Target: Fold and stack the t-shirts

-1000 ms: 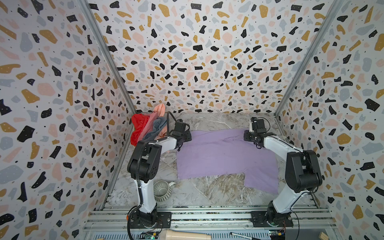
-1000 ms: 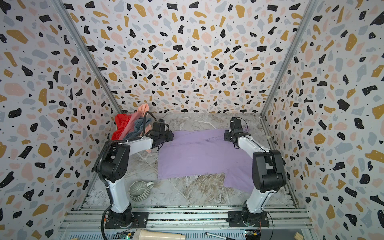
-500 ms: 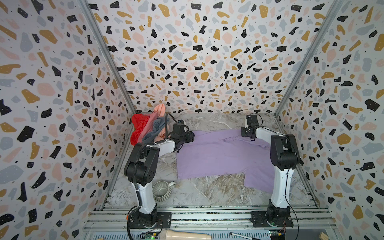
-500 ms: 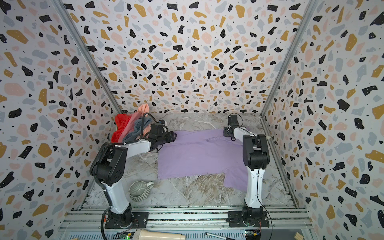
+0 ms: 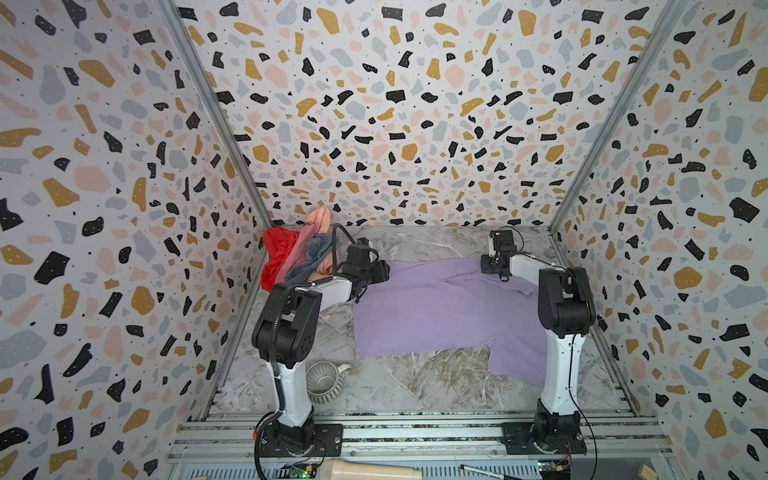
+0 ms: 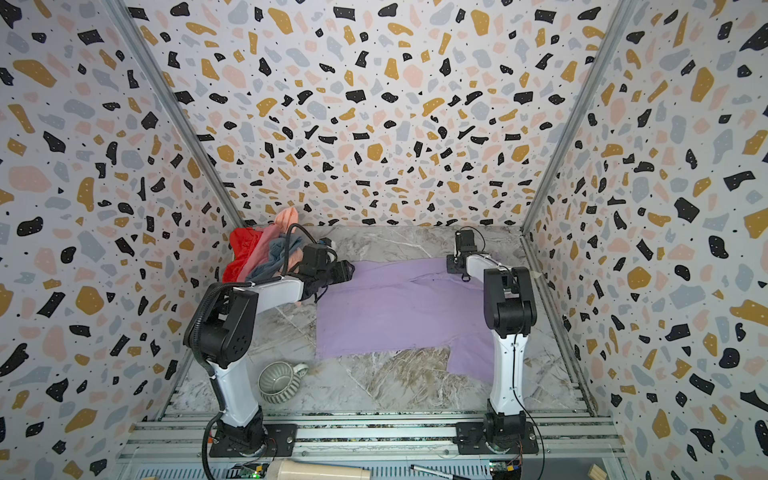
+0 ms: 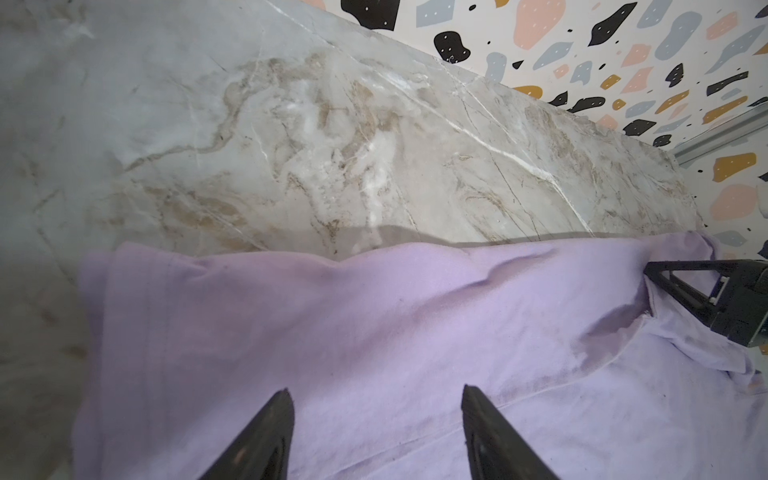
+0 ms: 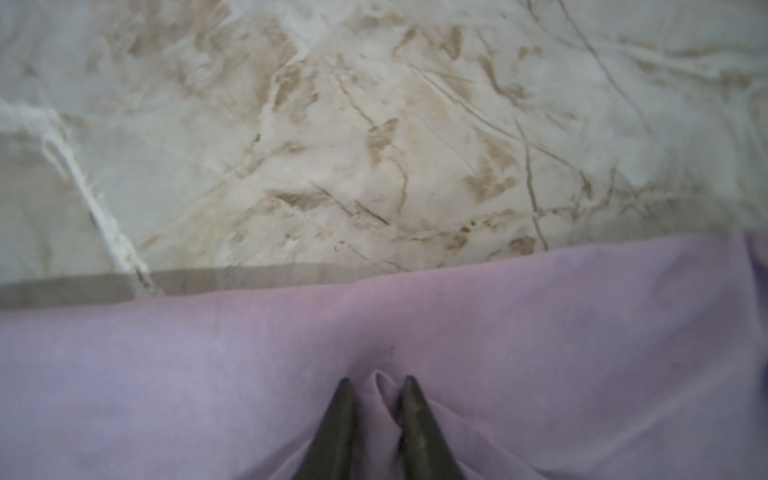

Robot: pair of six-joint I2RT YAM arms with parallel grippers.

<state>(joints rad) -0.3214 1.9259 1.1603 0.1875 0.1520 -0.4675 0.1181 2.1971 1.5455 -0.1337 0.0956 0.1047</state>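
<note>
between the right gripper tips, a pinch of lilac shirt is being closed on, cloth edge just ahead of them. left gripper is hovering open above the same shirt, gripping nothing. judging: left should be pinching that edge too, then both lifting level.

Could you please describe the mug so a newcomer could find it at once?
On the marble table, look at the near edge by the left arm's white base column. The mug sits there: ribbed, grey-green, unlike the flat lilac t-shirt beyond it.
</note>
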